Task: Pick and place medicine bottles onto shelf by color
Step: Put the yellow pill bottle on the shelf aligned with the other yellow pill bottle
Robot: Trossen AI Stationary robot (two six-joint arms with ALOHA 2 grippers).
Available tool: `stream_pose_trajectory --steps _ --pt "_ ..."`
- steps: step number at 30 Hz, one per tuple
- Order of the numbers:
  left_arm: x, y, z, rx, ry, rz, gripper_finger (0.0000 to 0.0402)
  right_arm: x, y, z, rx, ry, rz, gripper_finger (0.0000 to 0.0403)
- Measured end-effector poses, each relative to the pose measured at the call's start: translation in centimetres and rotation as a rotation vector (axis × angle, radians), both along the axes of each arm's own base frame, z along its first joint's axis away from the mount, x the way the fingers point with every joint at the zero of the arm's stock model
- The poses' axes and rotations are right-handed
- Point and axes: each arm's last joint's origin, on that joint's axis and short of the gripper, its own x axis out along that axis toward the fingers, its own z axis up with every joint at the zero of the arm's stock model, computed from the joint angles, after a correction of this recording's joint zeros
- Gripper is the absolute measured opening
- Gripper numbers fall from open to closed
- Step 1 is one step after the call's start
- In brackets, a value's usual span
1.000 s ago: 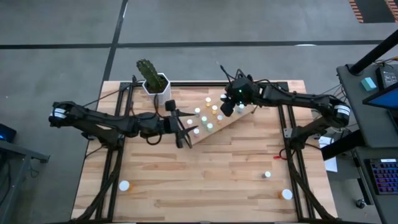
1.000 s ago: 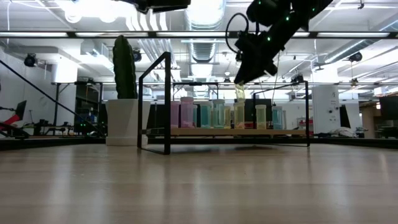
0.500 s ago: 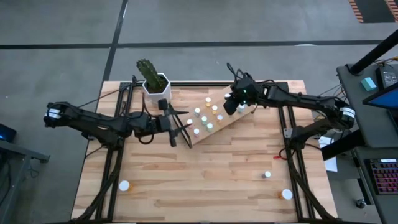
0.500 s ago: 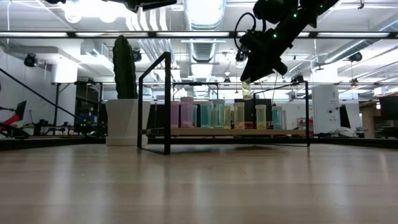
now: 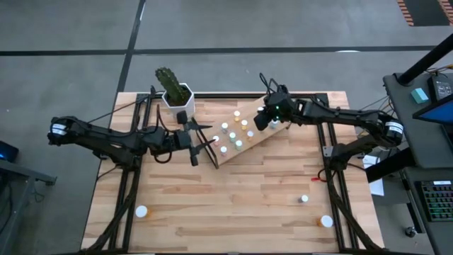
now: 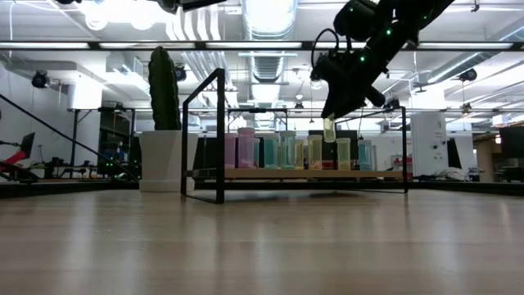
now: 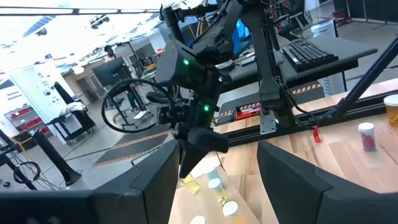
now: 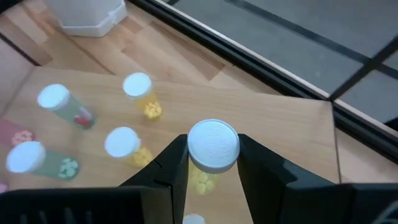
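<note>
Yellow bottle (image 8: 212, 149) in right end effector (image 8: 212, 163)

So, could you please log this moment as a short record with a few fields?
right gripper: shut on a white-capped yellow bottle, held above the shelf
left gripper: open, empty, beside the shelf's near end
on shelf: a row of bottles standing upright
loose on table: three bottles near the front edge
other: cactus pot at the back

White-capped bottle (image 8: 212, 147) holds seemingly yellow pills; light-wood shelf (image 8: 280, 130); white pot (image 5: 180, 100).
</note>
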Motion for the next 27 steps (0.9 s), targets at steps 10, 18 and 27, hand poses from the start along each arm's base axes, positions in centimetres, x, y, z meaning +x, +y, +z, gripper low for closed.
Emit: stream_pose_trajectory --steps 10,18,27 --pt "-0.1 0.0 0.1 -0.001 -0.006 0.001 0.0199 0.1 -0.1 -1.7 -0.054 -0.125 -0.023 0.0112" --pt "-0.1 0.0 0.1 0.001 -0.007 0.002 0.0199 0.0 0.9 -3.1 -0.107 -0.099 -0.035 0.0112" --pt "-0.1 0.0 0.1 0.001 -0.006 0.003 0.0199 1.3 2.4 -4.6 -0.198 -0.018 -0.115 0.0112"
